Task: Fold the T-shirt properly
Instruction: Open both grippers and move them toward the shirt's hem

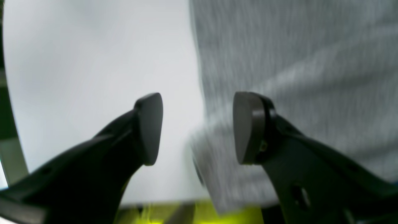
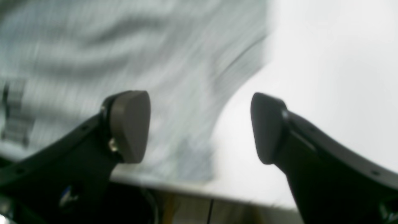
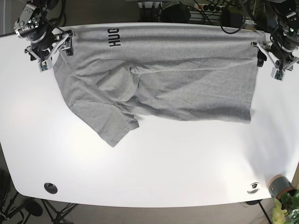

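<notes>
Presently, one grey marl T-shirt [image 3: 159,88] lies across the far half of the white bench [image 3: 154,168], spread lengthwise from about 10 o'clock to 2 o'clock in the base view. It is partly folded: one sleeve [image 3: 105,123] sticks out toward 7 o'clock, and a rumpled ridge sits left of centre. Black lettering [image 3: 114,37] is printed near the far edge at about 11 o'clock, lying sideways; the characters "HUG" can be read, and anything beyond them is hidden under the fold.

Right end effector [image 3: 55,45]: at 10 o'clock in the base view, at the shirt's lettered end. In the right wrist view [image 2: 200,127] its two dark pads stand well apart with nothing between them; blurred grey cloth [image 2: 124,53] lies beneath the left pad and bare bench [image 2: 326,62] beneath the other.

Left end effector [image 3: 267,58]: at 2 o'clock in the base view, at the shirt's opposite end. In the left wrist view [image 1: 197,127] its pads are likewise apart and clamp nothing; the cloth edge [image 1: 295,62] runs below the gap, with bench [image 1: 93,62] to one side.

Sundries: a round grommet [image 3: 50,187] at 7 o'clock, another [image 3: 254,186] at 5 o'clock, and a potted plant [image 3: 282,198] off the bench corner at 5 o'clock. Cables and a power strip [image 3: 208,7] lie beyond the far edge.
</notes>
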Tool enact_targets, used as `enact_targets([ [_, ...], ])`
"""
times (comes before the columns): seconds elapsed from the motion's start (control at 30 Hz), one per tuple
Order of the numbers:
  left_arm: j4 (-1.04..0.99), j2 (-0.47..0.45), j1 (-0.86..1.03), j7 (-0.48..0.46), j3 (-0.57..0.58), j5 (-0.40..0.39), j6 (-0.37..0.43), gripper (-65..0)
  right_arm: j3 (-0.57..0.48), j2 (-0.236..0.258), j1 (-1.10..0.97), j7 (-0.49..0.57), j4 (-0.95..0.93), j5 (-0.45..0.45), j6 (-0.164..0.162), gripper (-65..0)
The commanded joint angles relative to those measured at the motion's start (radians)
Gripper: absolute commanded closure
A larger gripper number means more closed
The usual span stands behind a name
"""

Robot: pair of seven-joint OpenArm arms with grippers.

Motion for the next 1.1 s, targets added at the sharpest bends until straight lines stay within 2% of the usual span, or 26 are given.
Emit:
enact_targets([
  [0.0, 0.016, -0.021, -0.04, -0.022, -0.004, -0.013, 0.006, -33.9, 0.004, 0.014, 0.039, 0.022, 0.012, 0.008, 0.001, -48.2],
  [0.37, -0.131, -0.04, -0.304, -0.022, 0.114, -0.013, 0.006, -33.9, -0.071, 0.017, 0.271, 0.007, -0.057, -0.001, 0.001, -48.2],
  [0.53, -0.203, -0.038, -0.407, -0.022, 0.12, -0.013, 0.006, -33.9, -0.123, 0.014, 0.391, 0.007, -0.14, -0.105, 0.001, -48.2],
  [0.67, -0.283, -0.038, -0.485, -0.023, 0.152, -0.013, 0.006, -33.9, -0.152, 0.013, 0.49, 0.012, -0.239, -0.157, 0.001, -48.2],
  [0.9, -0.424, -0.043, -0.587, -0.03, 0.166, -0.013, 0.077, -33.9, -0.174, 0.016, 0.65, 0.029, -0.416, -0.17, 0.001, -48.2],
  [1.07, -0.516, -0.044, -0.622, -0.094, 0.166, -0.013, 0.109, -33.8, -0.197, 0.042, 0.766, 0.076, -0.602, -0.196, 0.001, -48.2],
])
